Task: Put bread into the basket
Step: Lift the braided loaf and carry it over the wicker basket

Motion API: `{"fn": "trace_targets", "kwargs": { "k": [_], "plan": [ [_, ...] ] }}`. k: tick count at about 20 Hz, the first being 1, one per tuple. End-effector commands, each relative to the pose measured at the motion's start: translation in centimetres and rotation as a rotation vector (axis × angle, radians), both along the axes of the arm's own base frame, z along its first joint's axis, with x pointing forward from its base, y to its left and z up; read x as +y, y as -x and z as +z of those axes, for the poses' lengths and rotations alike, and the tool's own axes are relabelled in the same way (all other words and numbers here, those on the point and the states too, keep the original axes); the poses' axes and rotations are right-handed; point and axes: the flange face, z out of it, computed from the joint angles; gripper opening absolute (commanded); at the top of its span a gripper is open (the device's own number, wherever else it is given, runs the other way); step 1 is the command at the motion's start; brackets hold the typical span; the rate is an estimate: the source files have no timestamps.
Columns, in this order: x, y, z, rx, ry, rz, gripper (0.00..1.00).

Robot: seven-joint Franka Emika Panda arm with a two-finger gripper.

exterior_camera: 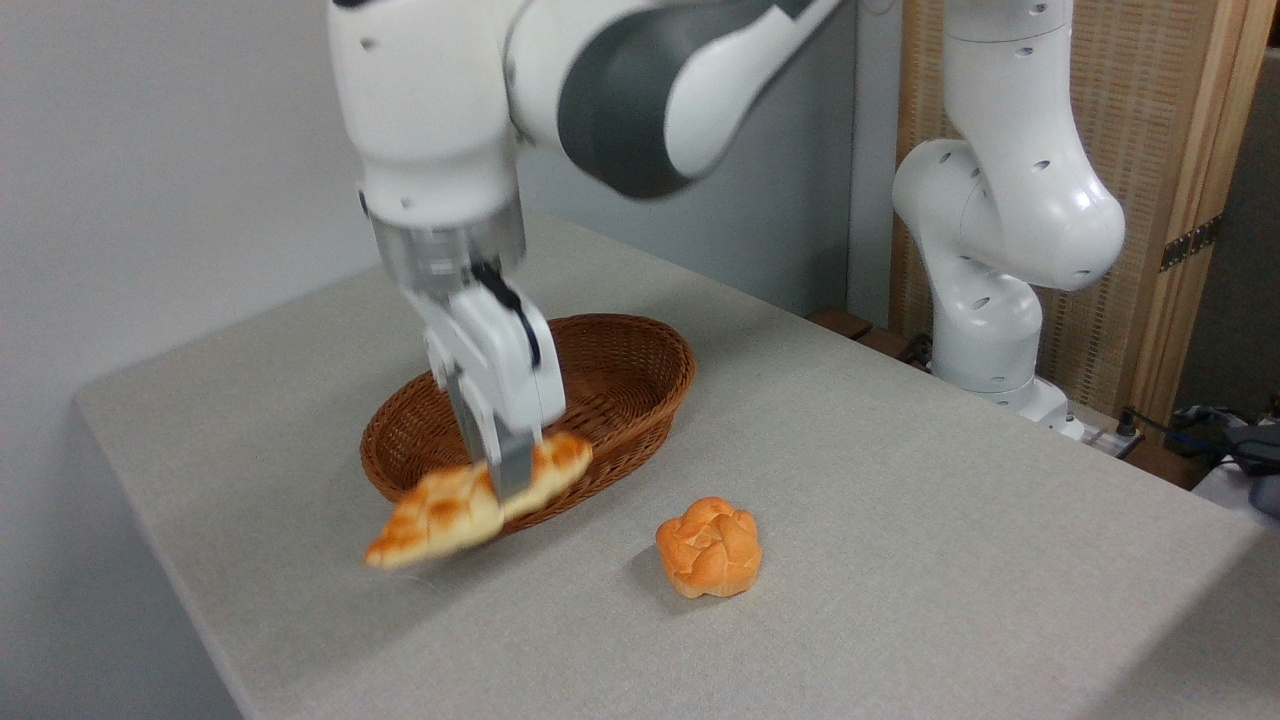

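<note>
Above surface [900,560], at basket's near rim — gripper [505,478] clamped on bread [450,510] mid-length, loaf airborne, long axis tilted, low end toward camera. Basket [640,375] lies just behind gripper — carry must go back and right. Bun [709,547] apart.

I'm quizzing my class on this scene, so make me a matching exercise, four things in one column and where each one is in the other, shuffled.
Things:
1. bread
2. basket
3. round bun
4. tool

Places or states:
A. resting on the table, right of the loaf
B. held in the air, tilted
C. shut on the loaf
D. standing on the table, nothing visible inside

Pairs: 1-B, 2-D, 3-A, 4-C
</note>
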Motion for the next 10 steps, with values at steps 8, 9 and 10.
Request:
{"fn": "trace_targets", "kwargs": {
  "k": [8, 9, 10],
  "plan": [
    [-12.3, 6.4, -1.9, 0.172, -0.036, -0.077, 0.37],
    [-12.2, 6.3, -2.7, 0.168, -0.047, -0.078, 0.41],
    [-12.2, 6.3, -3.6, 0.166, -0.053, -0.076, 0.53]
  ]
}}
